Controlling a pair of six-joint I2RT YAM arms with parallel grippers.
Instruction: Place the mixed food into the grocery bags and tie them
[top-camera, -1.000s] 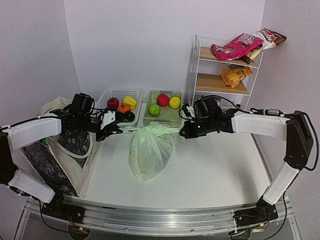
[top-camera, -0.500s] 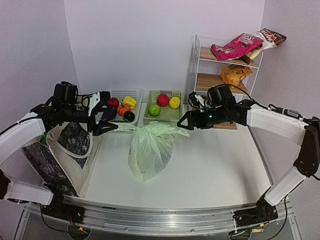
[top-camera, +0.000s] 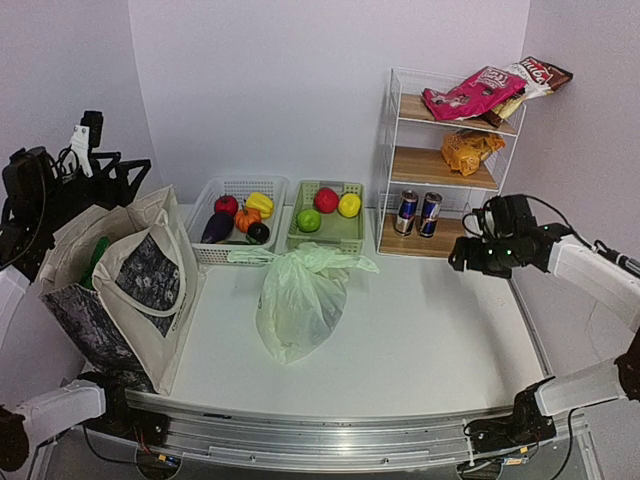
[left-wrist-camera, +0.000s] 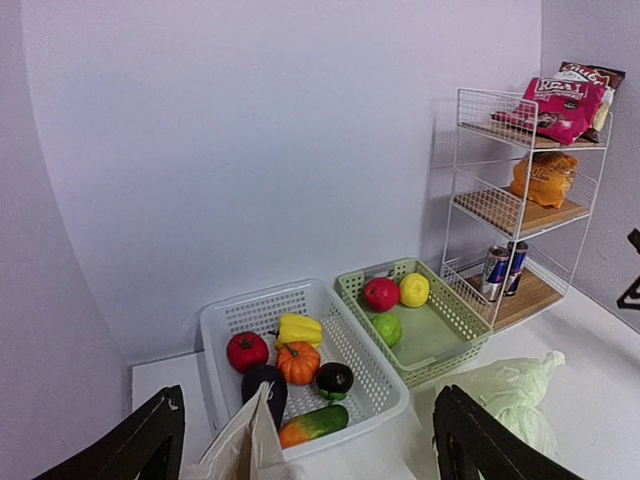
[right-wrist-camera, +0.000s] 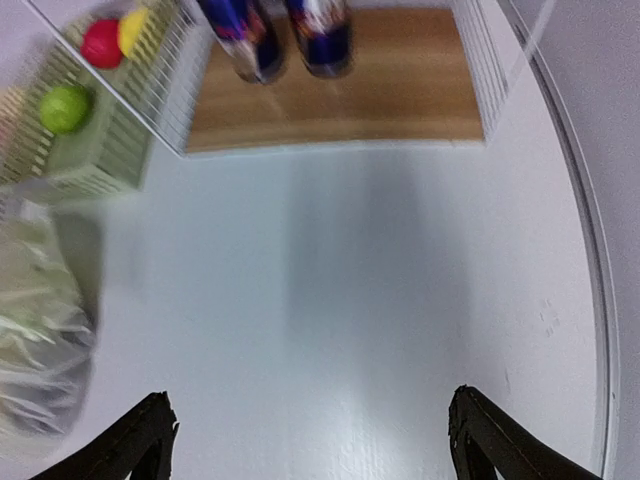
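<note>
Thin, crinkly, a bit shiny plastic for the pale-green bag (top-camera: 300, 305), and thick, matt, rough-looking cloth for the cream tote (top-camera: 130, 290). Hard plastic with little holes for the white basket (top-camera: 245, 181) and the green basket (top-camera: 325, 240), thin white metal wire for the rack (top-camera: 388, 130), plain wood for its shelves (top-camera: 430, 165). Shiny metal on the drink cans (top-camera: 417, 213), glossy foil on the pink crisp packet (top-camera: 468, 95), smooth matt white on the tabletop (top-camera: 420, 330), and bare metal on the front rail (top-camera: 330, 432).

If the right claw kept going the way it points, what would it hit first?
Probably the bare white table: the open right gripper tilts down at it, short of the two drink cans on the shelf's bottom board. Depth is uncertain.
</note>
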